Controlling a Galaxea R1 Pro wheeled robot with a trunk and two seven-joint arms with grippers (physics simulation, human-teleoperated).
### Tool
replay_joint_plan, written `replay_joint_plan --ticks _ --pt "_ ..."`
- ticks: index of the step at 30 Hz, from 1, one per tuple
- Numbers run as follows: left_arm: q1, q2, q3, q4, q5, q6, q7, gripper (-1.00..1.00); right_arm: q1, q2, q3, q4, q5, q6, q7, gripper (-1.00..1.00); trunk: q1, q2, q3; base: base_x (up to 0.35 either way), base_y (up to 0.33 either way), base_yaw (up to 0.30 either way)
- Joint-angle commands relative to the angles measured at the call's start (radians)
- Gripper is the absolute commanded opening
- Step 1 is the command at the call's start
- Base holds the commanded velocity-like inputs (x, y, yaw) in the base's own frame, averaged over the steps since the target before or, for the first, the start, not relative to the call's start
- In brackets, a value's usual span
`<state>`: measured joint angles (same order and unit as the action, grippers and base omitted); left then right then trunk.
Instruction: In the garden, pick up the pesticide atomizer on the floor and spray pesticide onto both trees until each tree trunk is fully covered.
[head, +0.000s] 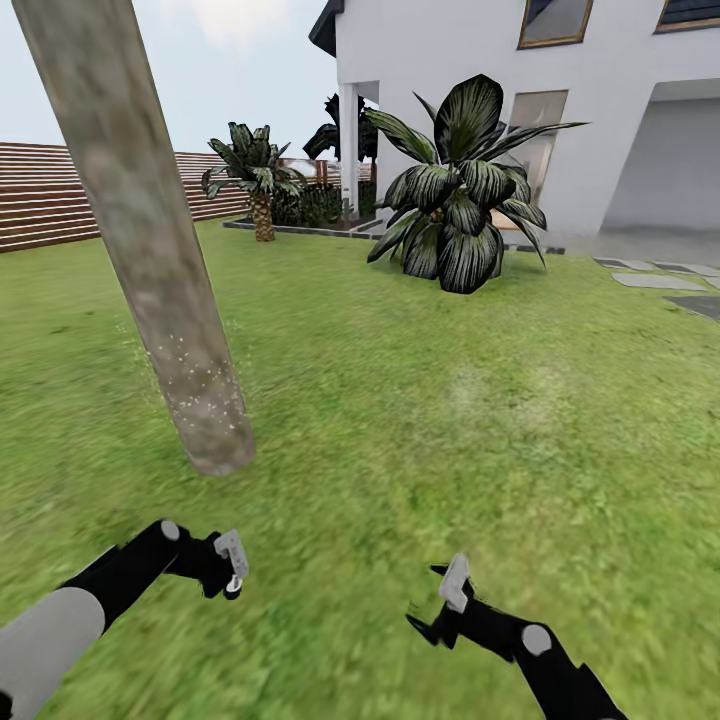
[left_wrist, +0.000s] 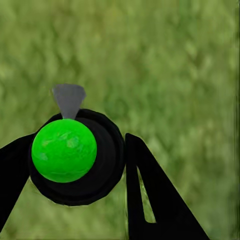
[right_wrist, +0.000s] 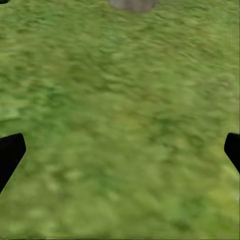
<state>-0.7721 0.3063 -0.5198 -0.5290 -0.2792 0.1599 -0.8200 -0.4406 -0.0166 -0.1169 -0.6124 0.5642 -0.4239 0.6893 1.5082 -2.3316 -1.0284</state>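
Note:
A tree trunk (head: 150, 250), thick and mottled beige-grey, leans up from the grass just ahead on the left; pale specks dot its lower part. The pesticide atomizer (left_wrist: 64, 150) shows as a bright green ball in a black ring with a grey nozzle, held between the fingers of my left gripper (left_wrist: 75, 147). In the head view the left gripper (head: 228, 572) hangs low, short of the trunk's base, with the atomizer's grey part (head: 232, 553) at its tip. My right gripper (head: 428, 598) is open over bare grass, its fingers (right_wrist: 10, 152) spread wide. The trunk's base (right_wrist: 132, 4) sits beyond them.
A big dark-leaved plant (head: 460, 200) stands mid-lawn before a white house (head: 620, 110). A short palm (head: 258, 180) and a brown slat fence (head: 40, 195) lie at the far left. Grey stepping stones (head: 655, 282) are at the right. Open lawn (head: 480, 400) spreads ahead and right.

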Motion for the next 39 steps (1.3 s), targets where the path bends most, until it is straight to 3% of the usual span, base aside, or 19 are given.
replay_joint_plan --ticks 1,2,3,8,11,13,16,19,22,31,39 --pt "0.0 -0.005 -0.003 -0.002 0.0 0.009 -0.008 -1.0 -0.001 0.001 -0.005 -0.001 0.009 -0.005 0.03 1.0 0.0 0.0 -0.001 0.0 0.0 0.0" --pt "0.0 -0.014 -0.004 0.004 -0.001 0.009 -0.023 -1.0 -0.001 0.002 -0.005 -0.001 0.009 -0.005 0.063 1.0 0.0 0.0 -0.001 0.0 0.0 0.0" --pt "0.0 -0.022 -0.004 0.012 -0.002 0.009 -0.042 -1.0 -0.001 0.004 -0.005 -0.001 0.009 -0.004 0.083 -1.0 0.0 0.0 -0.001 0.0 0.0 0.0" --pt "0.002 -0.038 -0.019 0.025 -0.003 0.01 -0.088 -1.0 -0.002 0.025 0.001 -0.003 0.01 -0.004 0.105 -1.0 0.0 0.0 -0.001 0.0 0.0 0.0" --pt "0.002 -0.056 -0.101 0.027 -0.001 0.01 -0.09 -1.0 -0.003 0.042 0.061 -0.003 0.012 -0.004 0.107 -1.0 0.0 0.0 -0.001 0.0 0.0 0.0" --pt "0.002 -0.074 -0.122 0.027 -0.001 0.011 -0.09 -1.0 -0.003 0.051 0.111 -0.004 0.011 -0.004 0.107 -1.0 0.0 0.0 -0.001 0.0 0.0 0.0" --pt "0.002 -0.097 -0.129 0.027 -0.002 0.013 -0.091 -1.0 -0.003 0.072 0.137 -0.003 0.011 -0.004 0.107 -1.0 0.0 0.0 -0.001 0.0 0.0 0.0" --pt "0.002 -0.123 -0.134 0.027 -0.003 0.013 -0.091 -1.0 -0.004 0.08 0.141 -0.004 0.011 -0.004 0.107 -1.0 0.0 0.0 -0.001 0.0 0.0 0.0" --pt "0.002 -0.149 -0.174 0.027 -0.003 0.015 -0.09 -1.0 -0.004 0.091 0.141 -0.017 0.011 -0.004 0.107 -1.0 0.0 0.0 -0.001 0.0 0.0 0.0" --pt "0.002 -0.193 -0.224 0.026 -0.003 0.016 -0.089 -1.0 -0.004 0.127 0.144 -0.027 0.011 -0.004 0.107 -1.0 0.0 0.0 -0.001 0.0 0.0 0.0" --pt "0.002 -0.249 -0.23 0.026 -0.002 0.014 -0.088 -1.0 -0.004 0.129 0.145 -0.037 0.011 -0.004 0.107 -1.0 0.0 0.0 -0.001 0.0 0.0 0.0"
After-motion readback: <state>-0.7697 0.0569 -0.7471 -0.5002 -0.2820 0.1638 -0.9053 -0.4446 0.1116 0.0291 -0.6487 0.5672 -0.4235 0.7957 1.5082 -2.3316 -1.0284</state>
